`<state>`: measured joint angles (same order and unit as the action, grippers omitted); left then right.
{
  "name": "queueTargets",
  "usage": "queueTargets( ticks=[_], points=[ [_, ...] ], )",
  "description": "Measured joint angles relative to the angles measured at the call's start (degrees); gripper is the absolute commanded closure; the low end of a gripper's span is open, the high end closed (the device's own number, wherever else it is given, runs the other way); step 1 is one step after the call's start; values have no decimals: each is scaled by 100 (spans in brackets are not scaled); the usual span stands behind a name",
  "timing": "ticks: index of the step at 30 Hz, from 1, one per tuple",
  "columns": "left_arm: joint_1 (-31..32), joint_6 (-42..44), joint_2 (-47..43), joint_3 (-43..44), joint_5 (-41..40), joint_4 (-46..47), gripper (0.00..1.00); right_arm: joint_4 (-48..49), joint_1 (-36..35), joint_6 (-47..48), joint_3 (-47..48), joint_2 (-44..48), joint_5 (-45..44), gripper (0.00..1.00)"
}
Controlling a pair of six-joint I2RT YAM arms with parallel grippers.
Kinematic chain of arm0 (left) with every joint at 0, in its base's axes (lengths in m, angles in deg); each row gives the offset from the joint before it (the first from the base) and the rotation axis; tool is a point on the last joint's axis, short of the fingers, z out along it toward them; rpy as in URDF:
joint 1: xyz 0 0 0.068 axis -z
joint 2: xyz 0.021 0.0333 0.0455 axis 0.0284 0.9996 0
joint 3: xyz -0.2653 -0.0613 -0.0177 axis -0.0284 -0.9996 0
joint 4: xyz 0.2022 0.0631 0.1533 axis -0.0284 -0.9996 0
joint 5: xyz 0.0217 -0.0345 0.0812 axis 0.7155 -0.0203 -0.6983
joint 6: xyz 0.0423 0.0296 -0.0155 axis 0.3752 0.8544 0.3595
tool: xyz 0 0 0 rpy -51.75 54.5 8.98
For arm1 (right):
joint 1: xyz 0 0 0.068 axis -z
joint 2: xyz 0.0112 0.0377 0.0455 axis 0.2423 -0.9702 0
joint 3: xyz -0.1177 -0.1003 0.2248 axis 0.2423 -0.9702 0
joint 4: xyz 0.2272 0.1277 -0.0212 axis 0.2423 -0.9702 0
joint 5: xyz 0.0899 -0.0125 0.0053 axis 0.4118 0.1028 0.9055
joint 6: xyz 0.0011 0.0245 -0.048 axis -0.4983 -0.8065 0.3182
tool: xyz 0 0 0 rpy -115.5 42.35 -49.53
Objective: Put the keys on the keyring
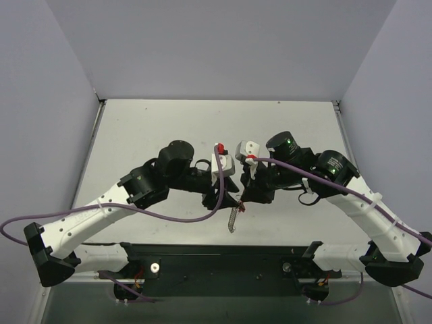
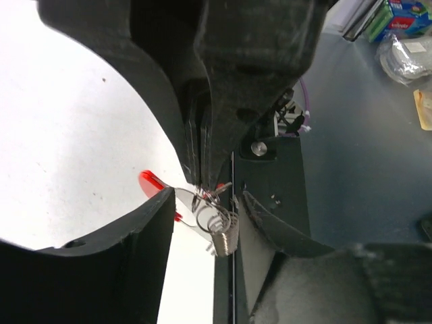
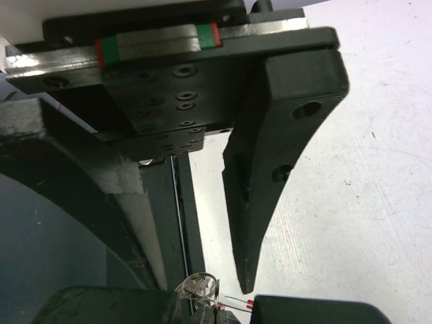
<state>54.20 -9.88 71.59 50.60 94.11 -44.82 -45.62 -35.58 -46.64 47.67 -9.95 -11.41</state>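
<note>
One keyring [image 1: 233,217] sits at the right jaws, which are shut tight on its wire ring. Its chain [image 2: 226,236] runs lengthwise from those jaws toward the near edge of the tabletop [image 1: 169,128], and its red loop [image 2: 154,184] juts sideways beside them. The left jaws stand wide apart around it, gripping nothing; whether keys hang there, and how many, cannot be told.
</note>
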Motion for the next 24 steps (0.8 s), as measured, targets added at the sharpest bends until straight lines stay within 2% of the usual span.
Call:
queueTargets(
  ticks=[1,4,5,10,14,16,17,18,19,24],
  points=[
    [2,-15,0,0,-17,59,62,0,0,0,0,0,9,100],
    [11,-59,13,0,-83,260,74,0,0,2,0,0,33,100],
    [11,-70,24,0,-85,328,74,2,0,2,0,0,37,100],
    [46,-70,131,2,-13,393,75,-81,9,39,-2,17,-52,100],
    [74,-22,205,11,13,417,61,-98,11,52,-9,94,-107,100],
    [76,2,229,11,9,409,62,-90,11,66,-13,138,-105,100],
    [81,7,243,11,-9,385,69,-66,9,66,-13,155,-87,100],
    [81,7,245,11,-13,374,86,-39,7,66,-13,168,-70,100],
    [81,2,245,11,-7,365,98,-15,7,76,-13,173,-74,100],
    [96,22,234,9,-50,310,100,-50,11,127,-24,181,-94,100]
  ],
)
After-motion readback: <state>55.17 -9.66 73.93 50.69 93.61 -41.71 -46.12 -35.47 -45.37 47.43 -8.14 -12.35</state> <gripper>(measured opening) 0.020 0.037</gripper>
